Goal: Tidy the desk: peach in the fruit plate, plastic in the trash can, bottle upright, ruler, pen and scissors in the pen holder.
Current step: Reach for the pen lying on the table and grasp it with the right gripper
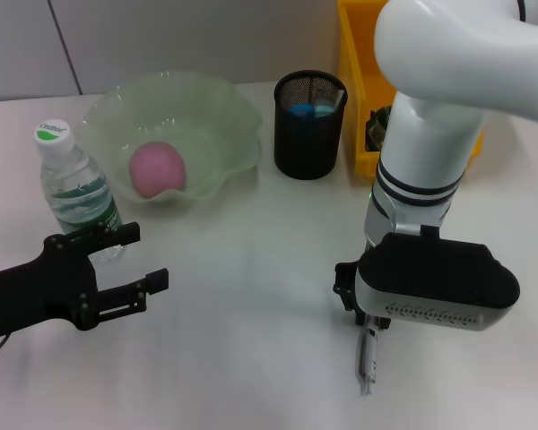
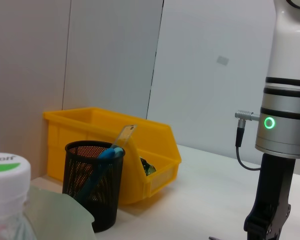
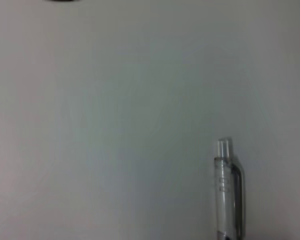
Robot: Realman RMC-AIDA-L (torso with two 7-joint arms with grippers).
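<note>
The grey and white pen [image 1: 367,358] lies flat on the desk [image 1: 251,358] near its front edge, and it also shows in the right wrist view as the pen [image 3: 230,195]. My right gripper [image 1: 369,322] hangs just over the pen's far end, under its white wrist housing. The peach [image 1: 157,168] rests in the fruit plate [image 1: 224,103]. At the left the bottle [image 1: 72,179] stands upright. My left gripper [image 1: 143,262] is open beside its base, holding nothing. Blue scissors [image 1: 309,109] and the clear ruler [image 2: 124,136] stand in the pen holder [image 1: 309,148].
The yellow trash can [image 1: 359,54] stands behind the pen holder at the back right, with a dark crumpled piece of plastic [image 2: 146,167] inside. My right arm [image 1: 430,134] rises in front of it. Bare desk lies between the two grippers.
</note>
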